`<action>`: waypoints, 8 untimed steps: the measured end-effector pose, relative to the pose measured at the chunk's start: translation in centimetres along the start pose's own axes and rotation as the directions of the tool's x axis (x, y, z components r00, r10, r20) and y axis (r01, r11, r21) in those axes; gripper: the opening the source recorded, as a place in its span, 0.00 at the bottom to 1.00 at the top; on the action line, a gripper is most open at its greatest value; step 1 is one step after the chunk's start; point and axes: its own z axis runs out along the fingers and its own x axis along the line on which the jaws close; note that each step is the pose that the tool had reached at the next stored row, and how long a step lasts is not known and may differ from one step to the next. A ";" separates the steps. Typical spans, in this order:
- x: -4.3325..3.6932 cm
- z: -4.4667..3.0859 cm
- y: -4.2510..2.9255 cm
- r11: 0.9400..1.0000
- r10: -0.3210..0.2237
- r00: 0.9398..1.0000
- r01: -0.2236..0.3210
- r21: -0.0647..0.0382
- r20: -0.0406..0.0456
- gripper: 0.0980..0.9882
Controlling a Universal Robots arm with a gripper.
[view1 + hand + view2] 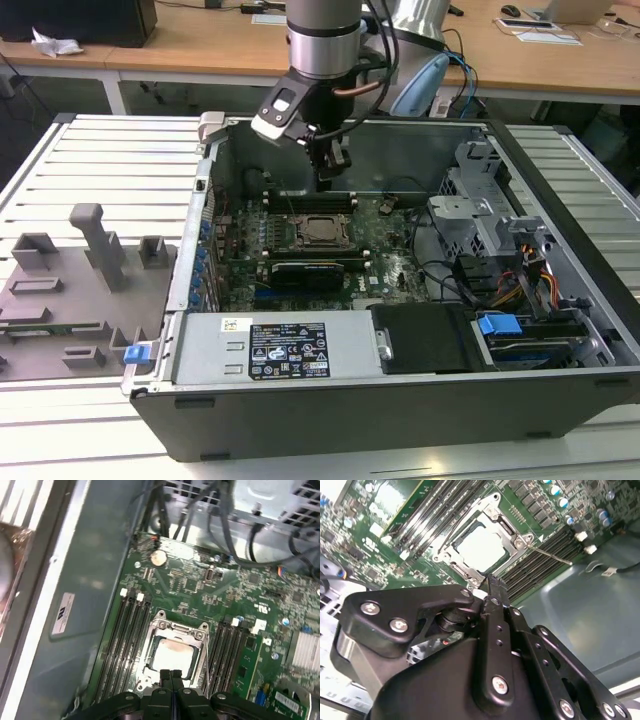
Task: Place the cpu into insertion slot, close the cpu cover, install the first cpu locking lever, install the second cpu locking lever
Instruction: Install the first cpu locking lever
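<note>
The cpu [479,546] lies flat in the insertion slot [322,231], its pale metal top showing through the cut-out of the silver cpu cover [512,531], which is down around it. In the first wrist view the cpu [172,656] sits inside the cover [176,628]. A thin locking lever [551,555] sticks out over the memory slots; another lever [460,526] runs along the opposite side of the cover. My gripper [325,181] hangs just above the socket's far edge, shut and holding nothing, with its fingertips [490,581] together near the cover's corner.
Long black memory slots [125,635] flank the socket on both sides. The case's grey wall [85,595] stands close behind the gripper. A black expansion card [310,270], drive cages [480,215] and cables [500,285] fill the rest of the case. A grey fixture block [70,290] sits outside, at the exterior view's left.
</note>
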 end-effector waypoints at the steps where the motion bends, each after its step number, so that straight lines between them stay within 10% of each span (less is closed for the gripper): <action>1: 0.00 0.00 0.00 1.000 -0.013 1.000 0.013 0.000 -0.001 0.01; 8: 0.00 0.00 0.00 0.994 -0.113 0.994 0.113 0.002 -0.009 0.01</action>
